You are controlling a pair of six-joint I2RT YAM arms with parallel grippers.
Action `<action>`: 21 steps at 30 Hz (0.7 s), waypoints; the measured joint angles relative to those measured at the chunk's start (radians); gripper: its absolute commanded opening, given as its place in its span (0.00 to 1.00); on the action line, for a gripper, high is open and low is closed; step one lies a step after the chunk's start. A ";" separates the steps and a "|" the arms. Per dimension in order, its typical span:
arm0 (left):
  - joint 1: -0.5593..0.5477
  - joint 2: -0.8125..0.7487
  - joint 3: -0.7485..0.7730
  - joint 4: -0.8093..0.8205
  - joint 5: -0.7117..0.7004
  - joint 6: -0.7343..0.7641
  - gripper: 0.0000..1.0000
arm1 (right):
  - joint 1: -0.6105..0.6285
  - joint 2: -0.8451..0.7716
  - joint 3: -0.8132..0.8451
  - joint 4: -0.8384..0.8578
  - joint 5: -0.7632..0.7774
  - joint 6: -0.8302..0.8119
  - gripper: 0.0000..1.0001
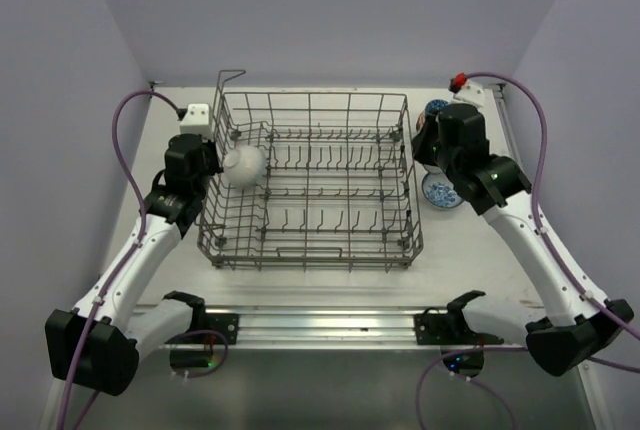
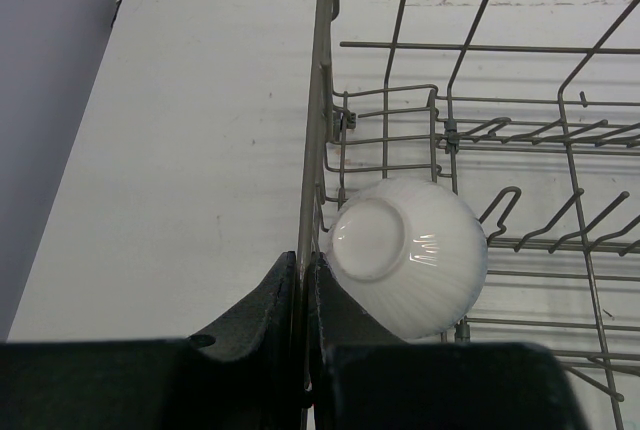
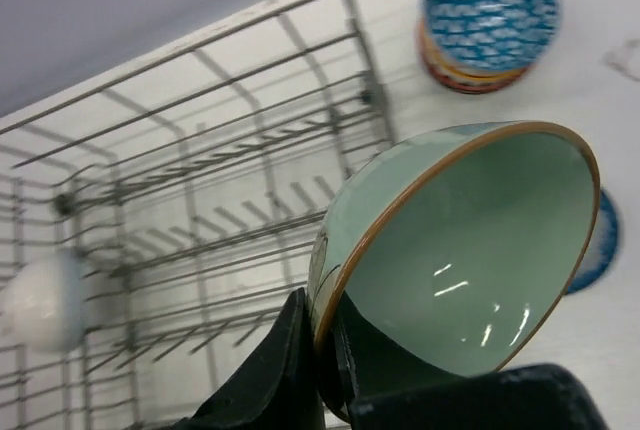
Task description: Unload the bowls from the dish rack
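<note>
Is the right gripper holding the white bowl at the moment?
No, the right gripper pinches the rim of a green bowl; the white bowl is in the rack.

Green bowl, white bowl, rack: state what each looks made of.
Green bowl: probably glazed ceramic; glossy highlights inside, thin brown rim.
White bowl: glossy ceramic or porcelain; soft shine, ribbed wall, raised foot ring.
Rack: grey metal wire with a dull finish; I cannot tell whether it is coated.

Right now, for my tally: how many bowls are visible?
5: white bowl in the dish rack; green bowl in the right gripper; two stacked bowls and a blue-rimmed bowl on the table. Stack may hide more.
</note>
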 measured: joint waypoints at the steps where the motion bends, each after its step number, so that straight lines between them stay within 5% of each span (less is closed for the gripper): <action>1: 0.000 0.000 0.000 0.000 0.000 0.000 0.00 | -0.034 -0.017 -0.029 -0.013 0.013 -0.008 0.00; 9: 0.000 0.000 0.000 0.000 -0.001 0.000 0.00 | -0.308 0.072 -0.215 -0.095 -0.043 -0.033 0.00; 21: 0.000 0.000 0.000 0.000 0.000 0.000 0.00 | -0.336 0.319 -0.185 -0.098 -0.066 -0.146 0.00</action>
